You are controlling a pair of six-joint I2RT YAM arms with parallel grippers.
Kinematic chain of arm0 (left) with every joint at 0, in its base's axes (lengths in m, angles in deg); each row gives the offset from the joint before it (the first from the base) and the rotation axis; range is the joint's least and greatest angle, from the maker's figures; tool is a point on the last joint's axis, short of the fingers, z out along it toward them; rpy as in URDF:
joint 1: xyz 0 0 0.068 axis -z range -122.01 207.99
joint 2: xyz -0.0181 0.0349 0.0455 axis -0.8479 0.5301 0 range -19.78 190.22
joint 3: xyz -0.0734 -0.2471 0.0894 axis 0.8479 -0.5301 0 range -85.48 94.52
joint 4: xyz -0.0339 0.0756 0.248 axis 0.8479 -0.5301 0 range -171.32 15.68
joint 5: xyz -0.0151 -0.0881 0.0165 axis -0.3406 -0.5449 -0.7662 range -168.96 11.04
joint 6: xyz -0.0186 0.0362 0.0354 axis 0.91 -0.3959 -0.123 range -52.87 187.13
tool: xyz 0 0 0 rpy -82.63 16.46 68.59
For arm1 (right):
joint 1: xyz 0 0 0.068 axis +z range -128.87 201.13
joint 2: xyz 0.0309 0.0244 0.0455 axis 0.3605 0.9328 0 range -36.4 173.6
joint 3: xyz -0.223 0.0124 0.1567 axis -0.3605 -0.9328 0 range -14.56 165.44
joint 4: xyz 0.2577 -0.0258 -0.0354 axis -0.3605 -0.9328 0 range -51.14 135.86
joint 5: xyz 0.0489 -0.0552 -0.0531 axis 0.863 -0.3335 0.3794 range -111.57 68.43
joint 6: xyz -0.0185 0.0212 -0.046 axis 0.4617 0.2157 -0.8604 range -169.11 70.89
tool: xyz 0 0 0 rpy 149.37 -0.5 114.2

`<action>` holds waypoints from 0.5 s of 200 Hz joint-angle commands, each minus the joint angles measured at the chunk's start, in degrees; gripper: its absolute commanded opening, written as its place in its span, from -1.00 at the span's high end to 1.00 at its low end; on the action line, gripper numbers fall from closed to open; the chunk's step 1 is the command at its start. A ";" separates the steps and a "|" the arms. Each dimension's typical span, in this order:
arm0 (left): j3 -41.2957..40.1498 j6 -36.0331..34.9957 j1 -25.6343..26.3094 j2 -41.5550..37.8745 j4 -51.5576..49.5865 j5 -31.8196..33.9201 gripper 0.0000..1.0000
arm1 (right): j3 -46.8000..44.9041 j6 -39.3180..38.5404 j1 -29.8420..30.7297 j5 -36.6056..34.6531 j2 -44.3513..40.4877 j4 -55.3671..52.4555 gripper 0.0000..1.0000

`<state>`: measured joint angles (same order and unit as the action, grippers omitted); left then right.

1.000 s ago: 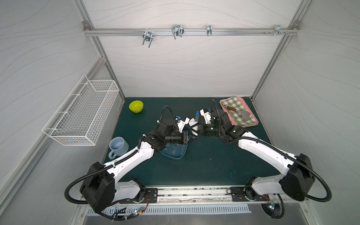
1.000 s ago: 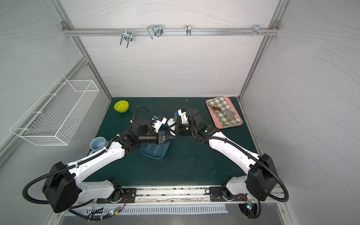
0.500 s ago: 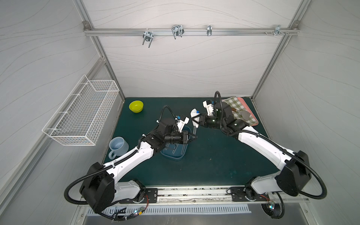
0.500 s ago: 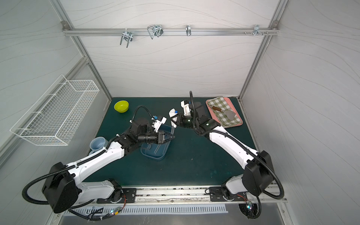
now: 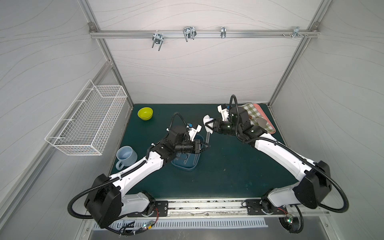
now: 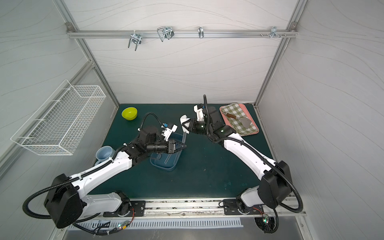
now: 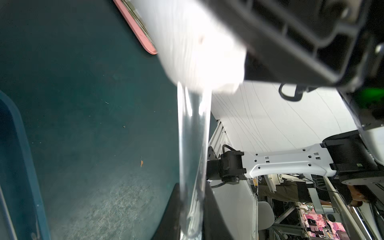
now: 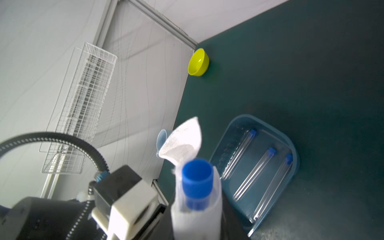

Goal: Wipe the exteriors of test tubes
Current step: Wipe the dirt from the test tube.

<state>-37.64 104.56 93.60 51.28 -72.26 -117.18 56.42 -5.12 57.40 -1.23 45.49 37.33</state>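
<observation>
Okay, left gripper [image 5: 204, 146] has its jaws clamped on the lower end of one test tube [image 5: 207, 136]. The tube is raised off the mat near the right edge of the blue tray [image 6: 164, 165] and slants up toward the right gripper [image 5: 209, 127]. That gripper's jaws are pressed on a white cloth [image 5: 206, 120] wrapped round the tube's upper, capped end. In the right wrist view the blue cap [image 8: 197, 176] pokes out of the cloth. In the left wrist view the clear tube runs from between the black fingers up into the cloth. Three other test tubes [image 8: 255, 172] lie side by side in the tray. Yellow bowl [image 5: 145, 113] and blue mug [image 5: 126, 154] sit at left. At far right, a pink tray [image 6: 249, 133] carries a checked cloth [image 6: 239, 111] and a brown-handled tool [image 6: 239, 119].
</observation>
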 commanded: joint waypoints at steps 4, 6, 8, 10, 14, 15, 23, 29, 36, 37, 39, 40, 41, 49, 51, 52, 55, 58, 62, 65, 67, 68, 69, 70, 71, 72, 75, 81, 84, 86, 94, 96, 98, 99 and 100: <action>-0.13 0.40 -0.29 -1.55 2.99 -0.19 0.80 | 0.27 -0.61 0.27 1.90 0.52 -0.88 0.47; -0.11 0.35 -0.29 -1.55 2.93 -0.13 0.80 | -0.01 -0.45 0.44 1.94 0.28 -0.81 0.47; -0.11 0.36 -0.35 -1.61 2.88 -0.11 0.80 | -0.35 -0.36 0.59 1.84 0.09 -0.72 0.47; -0.11 0.27 -0.37 -1.67 2.80 -0.06 0.80 | -0.63 -0.28 0.78 1.75 -0.13 -0.72 0.47; -0.11 0.20 -0.33 -1.64 2.77 -0.02 0.80 | -1.39 -0.08 1.25 1.39 -0.60 -0.61 0.47; -0.11 0.24 -0.31 -1.64 2.73 -0.02 0.80 | -1.55 0.03 1.34 1.25 -0.77 -0.61 0.47; -0.11 0.18 -0.29 -1.58 2.68 0.03 0.80 | -3.30 0.57 2.41 0.32 -1.94 -0.53 0.47; -0.02 0.18 -0.32 -1.49 2.68 -0.01 0.80 | -4.89 1.08 3.24 -0.36 -2.91 -0.23 0.47; 0.06 0.18 -0.41 -1.34 2.64 -0.02 0.80 | -6.59 1.94 4.23 -1.15 -4.16 0.21 0.47; 0.06 0.19 -0.44 -1.31 2.66 -0.06 0.80 | -6.84 2.05 4.33 -1.30 -4.31 0.29 0.47; 0.09 0.19 -0.37 -1.31 2.68 -0.09 0.80 | -7.31 2.35 4.64 -1.54 -4.70 0.39 0.47; 0.08 0.19 -0.41 -1.25 2.81 -0.10 0.80 | -7.64 2.62 4.84 -1.62 -4.80 0.46 0.47; 0.16 0.14 -0.44 -1.22 2.83 -0.06 0.80 | -7.84 2.74 4.89 -1.75 -4.94 0.59 0.47; 0.22 0.26 -0.45 -1.02 2.85 -0.15 0.80 | -9.68 3.78 5.91 -2.49 -5.96 1.38 0.47; 0.24 0.25 -0.39 -0.95 2.90 -0.18 0.80 | -10.02 3.99 6.09 -2.67 -6.26 1.54 0.47; 0.24 0.22 -0.38 -0.94 2.92 -0.23 0.80 | -10.27 4.13 6.22 -2.71 -6.32 1.61 0.47; 0.27 0.27 -0.39 -0.86 2.95 -0.27 0.80 | -10.71 4.48 6.51 -2.94 -6.62 1.79 0.47; 0.32 0.22 -0.42 -0.78 2.95 -0.40 0.80 | -11.18 4.68 6.76 -3.09 -6.84 1.96 0.47; 0.40 0.30 -0.46 -0.68 2.94 -0.45 0.80 | -11.64 4.80 6.88 -3.34 -7.07 2.22 0.47; 0.42 0.29 -0.46 -0.60 2.96 -0.45 0.80 | -11.92 4.84 6.95 -3.47 -7.12 2.30 0.47; 0.42 0.32 -0.42 -0.59 2.99 -0.45 0.80 | -12.03 4.80 6.92 -3.49 -7.10 2.30 0.47; 0.42 0.34 -0.39 -0.58 3.01 -0.45 0.80 | -12.06 4.75 6.90 -3.61 -7.10 2.30 0.47; 0.42 0.35 -0.38 -0.58 3.02 -0.45 0.80 | -12.08 4.73 6.94 -3.67 -7.14 2.29 0.47; 0.42 0.36 -0.38 -0.58 3.03 -0.50 0.80 | -12.09 4.72 6.91 -3.78 -7.12 2.25 0.47; 0.42 0.36 -0.37 -0.58 3.03 -0.52 0.80 | -12.09 4.71 6.94 -3.93 -7.06 2.19 0.47; 0.42 0.36 -0.37 -0.54 3.03 -0.53 0.80 | -12.09 4.66 6.96 -3.92 -7.03 2.15 0.47; 0.49 0.41 -0.38 -0.51 3.01 -0.54 0.80 | -11.97 4.45 6.80 -4.10 -6.92 1.91 0.47; 0.51 0.42 -0.46 -0.57 3.03 -0.63 0.80 | -11.41 3.85 6.34 -4.14 -6.58 1.46 0.47; 0.51 0.45 -0.39 -0.50 3.03 -0.63 0.80 | -11.04 3.59 6.01 -3.99 -6.32 1.28 0.47; 0.55 0.45 -0.38 -0.49 2.97 -0.70 0.80 | -10.73 3.39 5.85 -3.88 -6.13 1.18 0.47; 0.42 0.30 -0.43 -0.66 2.85 -0.64 0.80 | -9.13 2.41 4.70 -2.80 -5.23 0.92 0.47; 0.37 0.28 -0.39 -0.73 2.83 -0.63 0.80 | -8.63 2.13 4.49 -2.55 -4.96 0.74 0.47; 0.34 0.34 -0.42 -0.79 2.83 -0.54 0.80 | -8.13 1.91 4.20 -2.31 -4.65 0.65 0.47; 0.34 0.31 -0.44 -0.82 2.71 -0.50 0.80 | -7.91 1.72 4.05 -2.23 -4.51 0.60 0.47; 0.33 0.34 -0.41 -0.92 2.70 -0.52 0.80 | -7.63 1.59 3.88 -2.10 -4.39 0.48 0.47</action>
<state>-37.95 104.82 93.58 50.98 -72.45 -117.18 45.42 -2.17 64.00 -2.63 39.69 38.51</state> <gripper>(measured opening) 0.151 0.265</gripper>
